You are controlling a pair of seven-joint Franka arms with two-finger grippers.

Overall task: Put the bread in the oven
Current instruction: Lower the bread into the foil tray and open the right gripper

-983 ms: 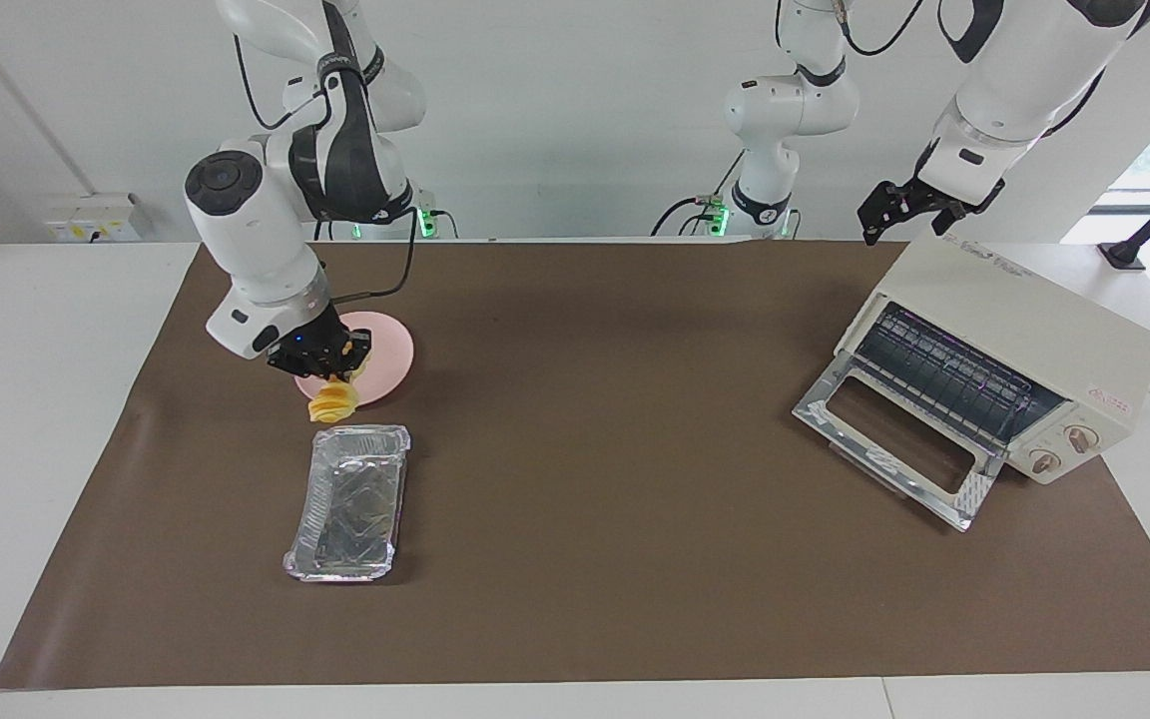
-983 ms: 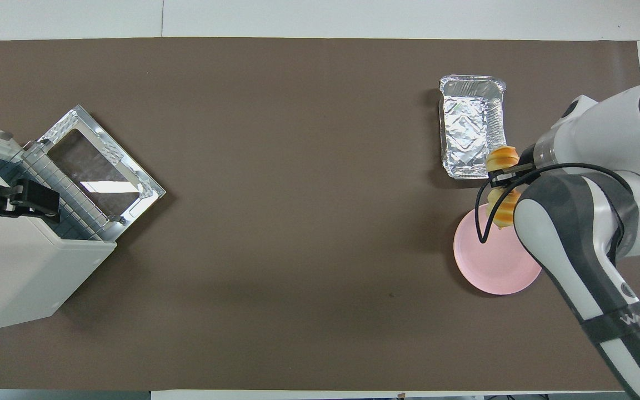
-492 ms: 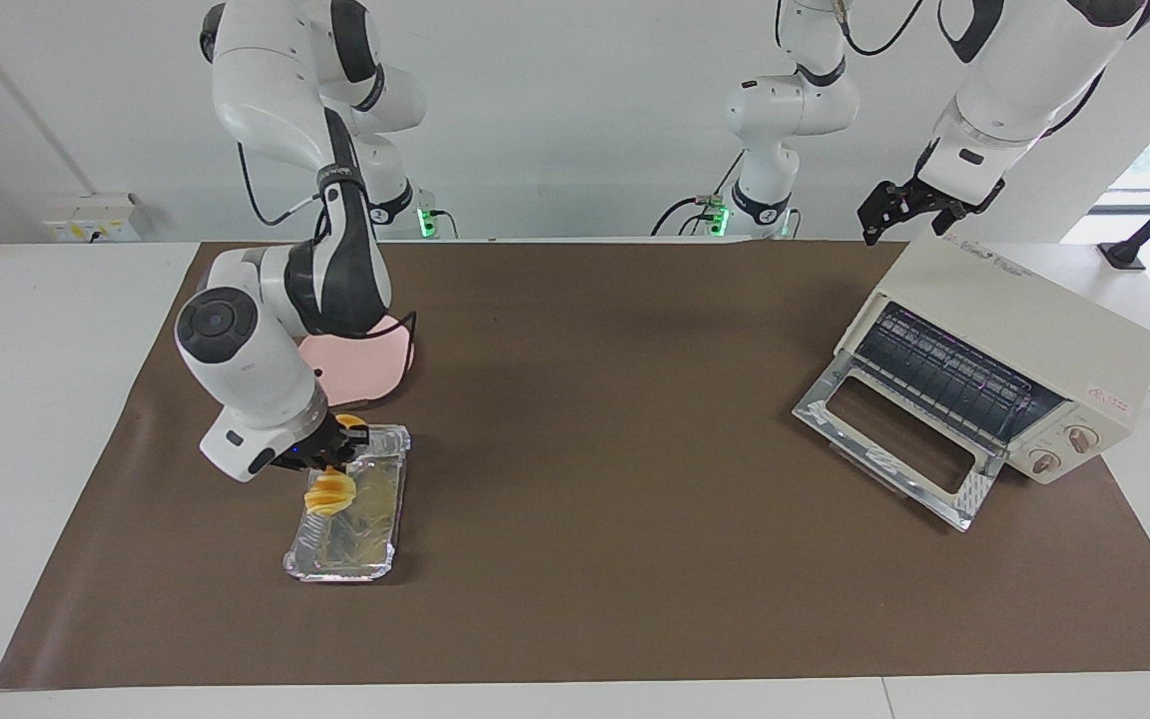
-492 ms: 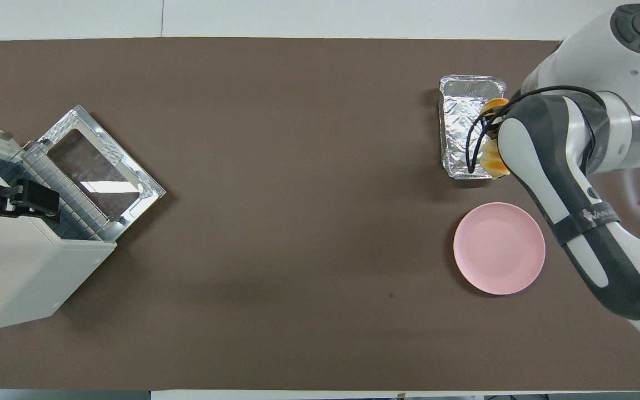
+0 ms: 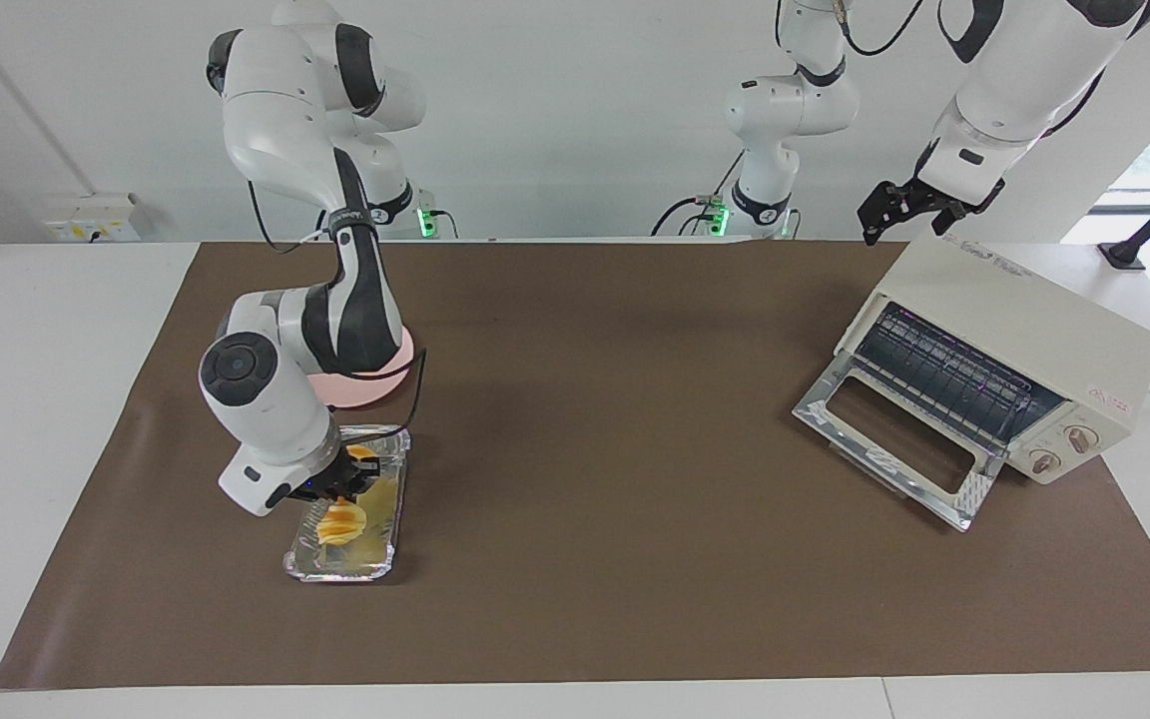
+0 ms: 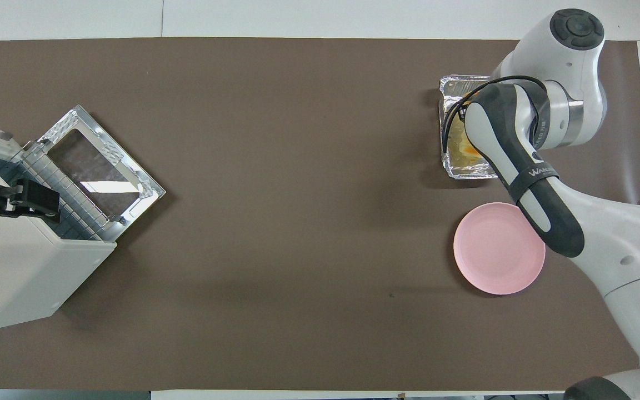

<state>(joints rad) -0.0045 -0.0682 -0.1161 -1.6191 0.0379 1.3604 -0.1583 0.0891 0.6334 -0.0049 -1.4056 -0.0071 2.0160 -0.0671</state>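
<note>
The bread (image 5: 342,520), a short ridged row of golden slices, hangs in the grasp of the right gripper (image 5: 340,496) just over the foil tray (image 5: 383,559), low inside its walls; whether it touches the tray floor I cannot tell. The bread looks light and soft, so I judge that a hard squeeze would dent it and that the overlapping slices could fan apart; a hold across the middle of the row, as here, seems the safest. The tray is thin crinkled silver foil, rectangular, with a rolled rim; it probably bends easily and should be taken by the rim or carried level. The round pink plate (image 5: 353,389) is smooth, lies just beside the tray, nearer to the robots, and holds nothing that shows. The oven (image 5: 1034,345), a boxy cream-white metal case with wire rack and two knobs, stands well apart from the tray toward the left arm's end, its glass door dropped open. The left gripper (image 5: 899,212) waits over the oven's top, fingers spread and holding nothing.
</note>
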